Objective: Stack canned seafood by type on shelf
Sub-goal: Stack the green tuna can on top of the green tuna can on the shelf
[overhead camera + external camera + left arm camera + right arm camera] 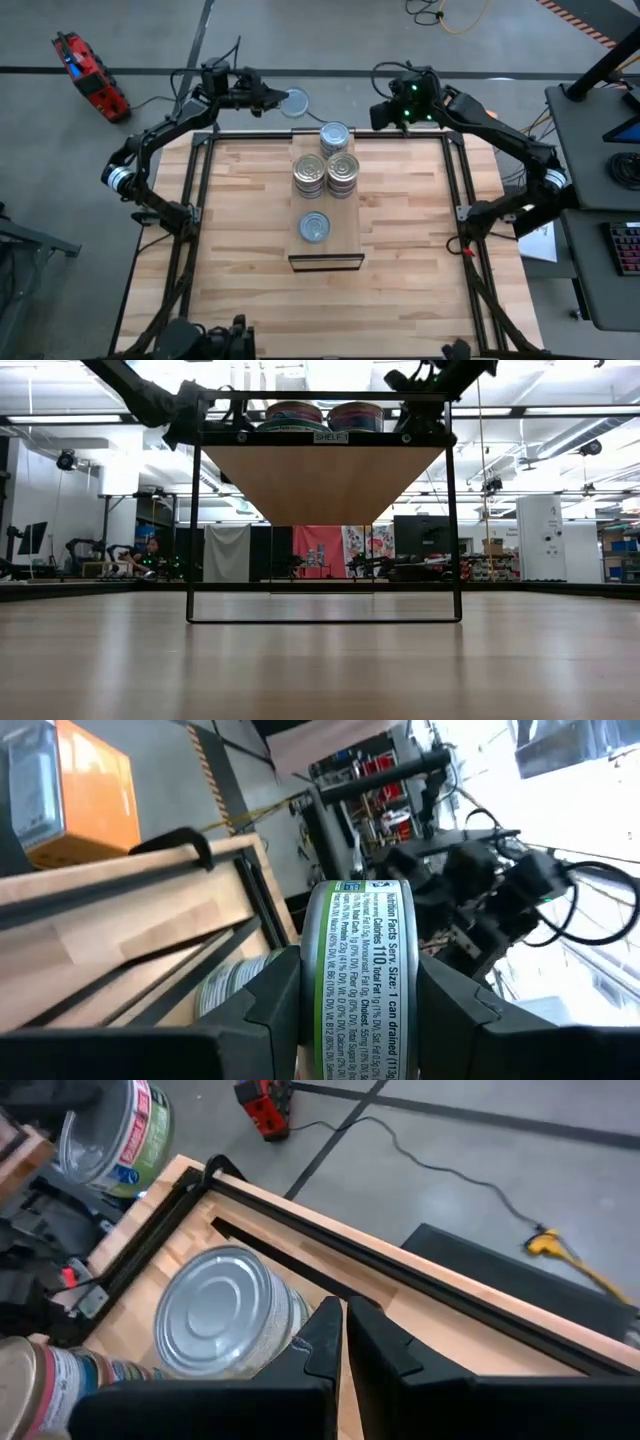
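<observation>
The shelf [352, 236] stands mid-table, and the canned seafood sits on its top. Two stacks [310, 176] [343, 173] stand side by side, another of two silver tins stands at the far end and one pale tin [314, 227] nearer the front. My left gripper [283, 101] hovers past the table's far edge, left of the shelf. It is shut on a green-labelled tin [362, 975], which also shows in the high view [297, 102]. My right gripper [345, 1328] is shut on nothing, above the far edge, right of the silver tins [222, 1315]. My left gripper pinches the labelled tin between its two fingers [268, 1005], which sit on the tin's two flat ends. The label wall [345, 1020] faces the wrist camera. The fingers come about level from the table's left side. The tin is lifted clear, above the floor beyond the far edge.
A black metal frame [200, 190] runs round the table's sides and far end. The shelf top sits high on thin black legs [190, 530]. A red tool [90, 75] lies on the floor at the far left. A desk with a keyboard [625, 245] stands to the right.
</observation>
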Controlling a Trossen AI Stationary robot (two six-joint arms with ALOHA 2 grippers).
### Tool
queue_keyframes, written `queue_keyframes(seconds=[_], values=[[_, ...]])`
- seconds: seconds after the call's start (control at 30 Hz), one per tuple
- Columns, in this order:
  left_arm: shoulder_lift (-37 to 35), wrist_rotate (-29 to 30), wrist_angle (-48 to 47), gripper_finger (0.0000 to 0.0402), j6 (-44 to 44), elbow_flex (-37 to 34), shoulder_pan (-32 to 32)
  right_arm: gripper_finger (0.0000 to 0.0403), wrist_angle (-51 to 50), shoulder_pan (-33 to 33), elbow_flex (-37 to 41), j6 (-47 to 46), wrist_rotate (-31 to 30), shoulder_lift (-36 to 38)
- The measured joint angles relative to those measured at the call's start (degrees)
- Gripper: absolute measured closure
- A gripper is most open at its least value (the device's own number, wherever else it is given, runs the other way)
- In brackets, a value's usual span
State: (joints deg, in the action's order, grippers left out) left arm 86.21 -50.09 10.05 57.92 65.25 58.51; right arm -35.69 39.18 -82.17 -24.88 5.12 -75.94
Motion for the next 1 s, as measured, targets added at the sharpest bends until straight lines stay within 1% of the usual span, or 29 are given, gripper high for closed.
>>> queue_keyframes(seconds=[0.17, 0.33, 0.47, 0.6, 0.67, 0.77, 1.0], values=[[-0.02, 2.95, 0.26, 0.0280, 3.18, 1.78, -0.48, 0.0392, 2.12, 3.20, 0.00, -0.98, 5.49, -2.30], [0.76, 5.63, 0.24, 0.0280, 6.23, 4.34, -2.19, 0.0392, 2.02, 4.86, 0.00, -1.53, 5.84, -2.86], [2.14, 10.24, 0.01, 0.0280, 10.13, 7.22, -5.18, 0.0392, 1.90, 5.33, 0.00, -1.80, 5.87, -2.64], [3.40, 10.52, -1.02, 0.0280, 11.14, 10.62, -7.34, 0.0392, 1.53, 5.37, 0.00, -2.58, 5.89, -2.33], [3.91, 12.09, -2.64, 0.0280, 10.73, 11.57, -8.06, 0.0392, 1.50, 5.37, 0.00, -2.58, 5.89, -2.31], [4.71, 12.76, -5.36, 0.0280, 10.88, 11.96, -8.98, 0.0392, 1.48, 5.37, 0.00, -2.58, 5.89, -2.27], [4.72, 14.60, -6.44, 0.0280, 13.01, 11.94, -12.77, 0.0392, 1.45, 5.35, 0.00, -2.51, 5.89, -2.12]])
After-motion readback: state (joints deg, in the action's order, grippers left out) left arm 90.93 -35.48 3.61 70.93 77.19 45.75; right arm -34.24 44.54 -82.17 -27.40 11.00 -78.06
